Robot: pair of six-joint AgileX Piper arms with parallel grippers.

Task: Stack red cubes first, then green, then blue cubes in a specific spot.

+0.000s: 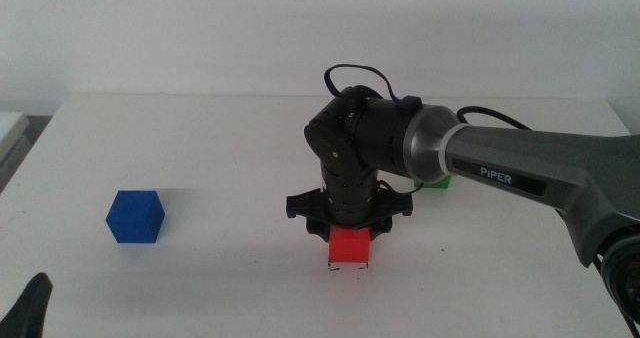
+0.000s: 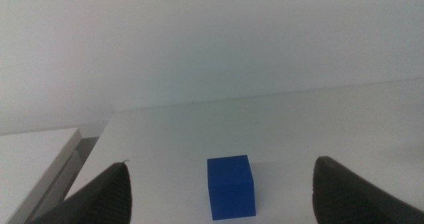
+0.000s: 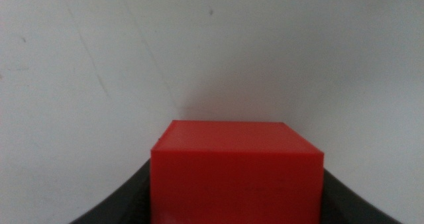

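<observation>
White bench fills every view, with pale wall in all but the right wrist view. Directly under the right gripper (image 1: 349,240) sits the red cube (image 1: 349,249), pinched between the jaws and resting on the bench over small black marks. Green cube (image 1: 433,183) hides behind that arm; blue cube (image 1: 135,216) lies ahead of the wide-open left gripper (image 2: 218,184).

Red cubes: one (image 1: 349,245)
Green cubes: one (image 1: 433,183) — mostly hidden behind the arm
Blue cubes: one (image 1: 135,216)
Cubes altogether: three — same size
</observation>
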